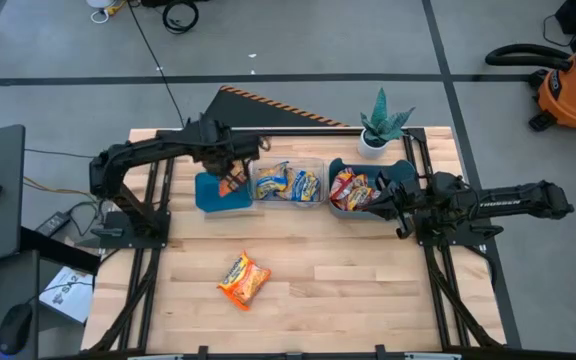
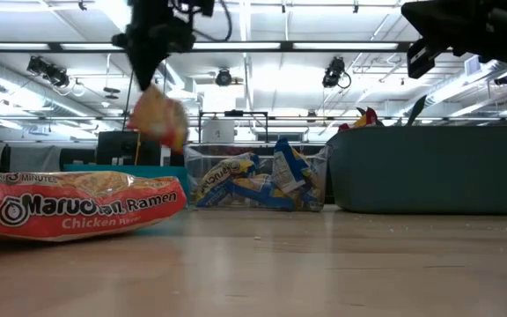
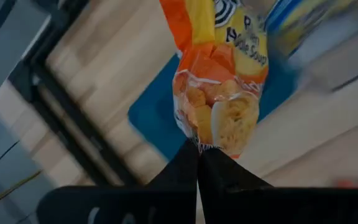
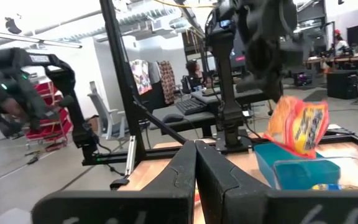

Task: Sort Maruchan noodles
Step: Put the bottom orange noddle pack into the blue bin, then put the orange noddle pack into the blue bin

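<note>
My left gripper (image 1: 230,177) hangs over the blue bin (image 1: 218,195) at the table's far left, shut on an orange-red noodle packet (image 2: 158,114). A second orange-red packet (image 1: 243,280) lies flat on the bare wood near the table's middle. Blue-and-yellow packets (image 1: 288,184) fill the clear bin (image 1: 316,163). Red-pink-and-yellow packets (image 1: 351,190) sit in the dark bin (image 1: 405,168). My right gripper (image 4: 196,163) is shut and empty, raised above the dark bin's near right part. My left gripper pinches the orange-red packet by the crimped end seam (image 3: 207,144) between its two fingertips (image 3: 185,163), coming from above and pointing down. The packet hangs below the fingers, lifted clear, its lower end (image 2: 167,134) over the blue bin's opening.
A potted plant (image 1: 380,128) stands behind the dark bin at the far edge. The three bins stand in a row across the far half. The near half of the table (image 1: 368,300) holds only the loose packet. Black frame rails (image 1: 148,260) run along both sides.
</note>
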